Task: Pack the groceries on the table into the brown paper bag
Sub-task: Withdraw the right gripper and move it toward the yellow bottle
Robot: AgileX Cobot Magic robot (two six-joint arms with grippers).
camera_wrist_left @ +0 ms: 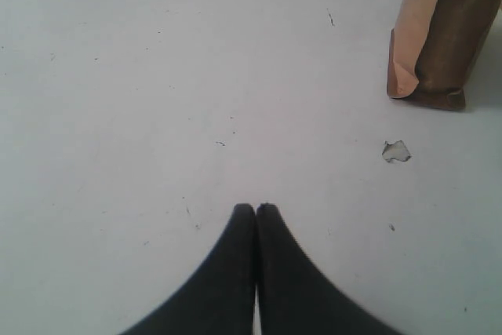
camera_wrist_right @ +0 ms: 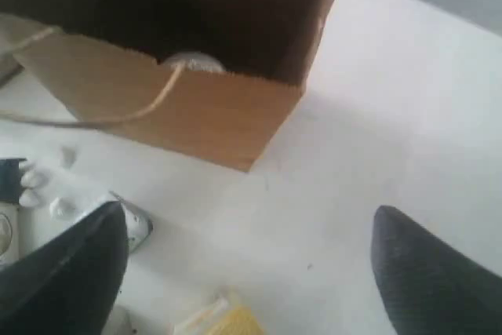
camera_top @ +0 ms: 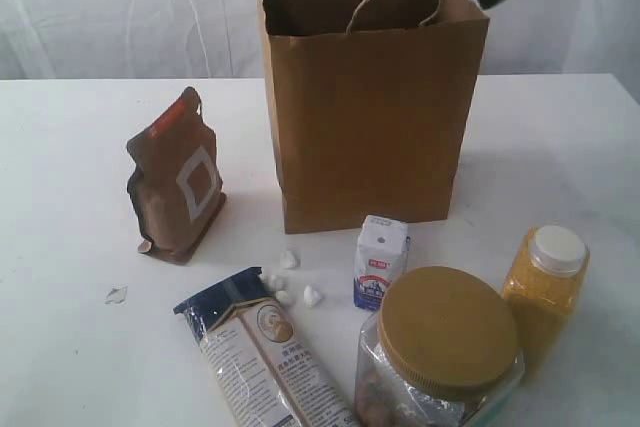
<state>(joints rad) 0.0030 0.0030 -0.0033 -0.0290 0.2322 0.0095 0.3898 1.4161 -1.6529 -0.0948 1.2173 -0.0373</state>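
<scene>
Left hand: our left gripper (camera_wrist_left: 256,208) has its two fingers pressed together and holds nothing. It hangs over bare table (camera_wrist_left: 118,76). We think it is waiting out of the way.
Scrap: a small pale scrap (camera_wrist_left: 396,151) lies a little way ahead of the left hand, off to one side. It is not food.
Pouch: the brown pouch (camera_wrist_left: 439,37) stands upright farther on, past the scrap. It can stand because its bottom is flat.
Right hand: our right gripper (camera_wrist_right: 247,213) has its fingers spread wide with only table between them. We think it is ready to pick something up.
Carton: the small white-blue carton (camera_wrist_right: 133,225) stands just beside one finger of the right hand.
Bottle: the yellow bottle (camera_wrist_right: 227,323) is right below this hand.
Bag: the brown paper bag (camera_wrist_right: 196,115) stands ahead of the right hand, close by. Its mouth is open at the top so food can drop in. Something round and pale (camera_wrist_right: 192,60) lies inside; we cannot tell what it is.
Writing: the carton has a red mark and the noodle packet (camera_top: 265,357) has print, but both are too small for us to read. The pouch has a red label and a white square.
</scene>
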